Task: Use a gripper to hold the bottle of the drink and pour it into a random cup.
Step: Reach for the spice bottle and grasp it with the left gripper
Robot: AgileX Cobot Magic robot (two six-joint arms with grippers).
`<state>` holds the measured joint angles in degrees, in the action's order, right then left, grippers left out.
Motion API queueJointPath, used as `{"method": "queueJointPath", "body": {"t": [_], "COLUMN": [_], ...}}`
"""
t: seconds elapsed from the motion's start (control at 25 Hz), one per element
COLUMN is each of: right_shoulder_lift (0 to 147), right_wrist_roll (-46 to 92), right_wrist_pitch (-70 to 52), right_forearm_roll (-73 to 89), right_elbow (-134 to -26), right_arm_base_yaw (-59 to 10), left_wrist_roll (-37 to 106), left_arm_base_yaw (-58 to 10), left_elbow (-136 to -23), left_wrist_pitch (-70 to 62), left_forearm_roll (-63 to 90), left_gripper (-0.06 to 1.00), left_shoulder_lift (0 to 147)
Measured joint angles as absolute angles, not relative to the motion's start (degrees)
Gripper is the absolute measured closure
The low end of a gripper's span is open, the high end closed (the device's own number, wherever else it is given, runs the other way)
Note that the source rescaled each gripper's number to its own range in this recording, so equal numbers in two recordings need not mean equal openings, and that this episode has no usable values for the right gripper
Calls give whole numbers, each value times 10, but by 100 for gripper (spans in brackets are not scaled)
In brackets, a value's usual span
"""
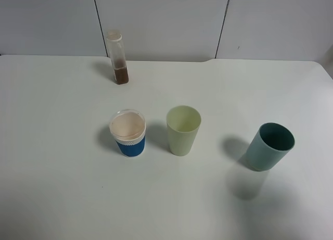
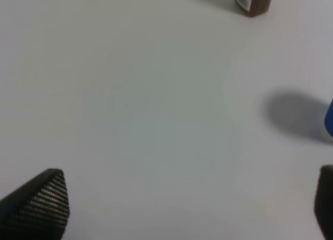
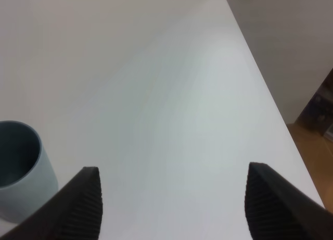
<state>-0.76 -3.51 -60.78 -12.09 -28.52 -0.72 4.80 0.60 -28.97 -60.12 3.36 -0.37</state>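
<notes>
Left hand (image 2: 187, 203) hangs wide open and empty above the worktop (image 1: 62, 188), with the bottle (image 1: 118, 58) upright near the far edge, well apart from the yellow-green cup (image 1: 183, 129). Nearly empty, it should be light, stiff, slick and tippy; grip the flat sides mid-body.

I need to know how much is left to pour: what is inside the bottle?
The bottle holds dark brown drink in its bottom part only; above that it looks clear and empty. Its whitish top hides whatever is inside there.
</notes>
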Motion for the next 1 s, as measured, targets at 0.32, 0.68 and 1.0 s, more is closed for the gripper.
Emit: {"method": "queueJointPath", "body": {"t": [0.32, 0.68, 1.0], "right_shoulder_lift": [-8, -8, -8], "right_wrist_roll": [-35, -35, -35], "right_wrist_pitch": [-608, -608, -608], "right_forearm_roll": [-121, -121, -121], "right_elbow": [-285, -285, -285], "right_arm_base_yaw": [-7, -7, -7], "left_wrist_roll": [48, 48, 48], "left_arm_base_yaw": [6, 6, 6], "left_elbow": [-290, -290, -290], "left_wrist_pitch": [-601, -601, -601], "left_forearm_roll": [34, 33, 33], "left_gripper": [2, 2, 2], "left_shoulder_lift": [-4, -4, -4]}}
